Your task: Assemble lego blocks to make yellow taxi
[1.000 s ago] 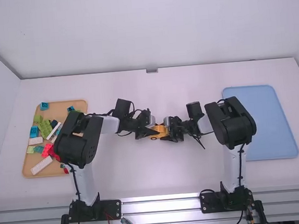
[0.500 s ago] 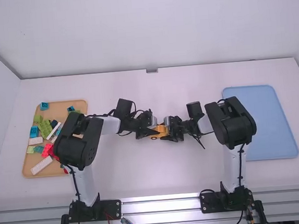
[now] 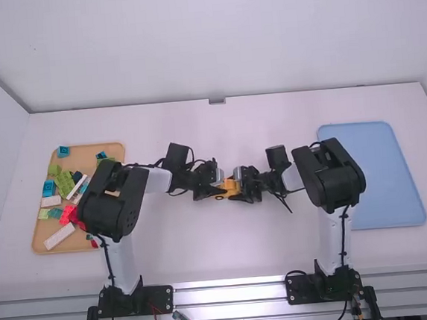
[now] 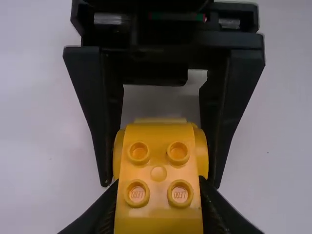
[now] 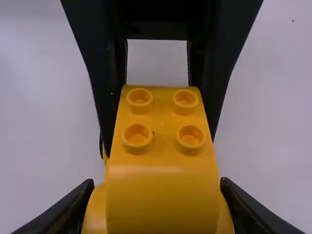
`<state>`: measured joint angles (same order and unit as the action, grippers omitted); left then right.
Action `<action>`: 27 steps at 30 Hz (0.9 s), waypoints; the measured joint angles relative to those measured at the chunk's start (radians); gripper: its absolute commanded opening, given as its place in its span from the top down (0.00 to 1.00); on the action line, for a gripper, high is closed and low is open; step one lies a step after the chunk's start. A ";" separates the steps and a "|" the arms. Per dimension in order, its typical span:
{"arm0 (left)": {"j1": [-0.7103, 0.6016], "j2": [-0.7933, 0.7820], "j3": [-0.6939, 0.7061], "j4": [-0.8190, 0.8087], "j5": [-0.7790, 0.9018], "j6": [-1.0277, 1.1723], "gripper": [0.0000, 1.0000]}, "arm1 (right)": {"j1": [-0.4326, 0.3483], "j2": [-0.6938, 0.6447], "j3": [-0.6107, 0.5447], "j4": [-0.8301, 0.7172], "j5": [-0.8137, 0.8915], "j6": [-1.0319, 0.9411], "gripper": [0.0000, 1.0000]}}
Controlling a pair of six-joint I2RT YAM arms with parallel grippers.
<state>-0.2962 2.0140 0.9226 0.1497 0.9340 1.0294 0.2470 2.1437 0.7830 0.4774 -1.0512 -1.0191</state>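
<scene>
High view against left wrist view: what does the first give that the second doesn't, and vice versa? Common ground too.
High view: tan tray of mixed blocks, blue tray, left arm base, right arm base.

Left wrist view: four studs on the yellow piece and a small raised disc between them.

Both: the yellow piece, the left gripper and right gripper closed on it, and the white table.

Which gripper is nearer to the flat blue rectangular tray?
Right. The right gripper grips the yellow studded block from the side toward the blue tray; the left gripper grips it from the opposite side, farther from the tray.
</scene>
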 measured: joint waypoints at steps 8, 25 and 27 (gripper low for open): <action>0.015 0.000 0.000 -0.004 0.013 0.009 0.59 | 0.000 0.000 0.000 0.003 -0.003 -0.001 0.41; 0.082 0.014 -0.034 0.045 0.097 0.010 0.01 | 0.000 0.000 0.002 0.013 0.011 0.003 0.40; 0.097 0.014 -0.037 0.047 0.093 0.008 0.01 | -0.001 0.000 0.001 0.012 0.011 0.003 0.40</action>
<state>-0.1997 2.0277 0.8852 0.1967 1.0275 1.0370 0.2459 2.1437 0.7841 0.4896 -1.0401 -1.0164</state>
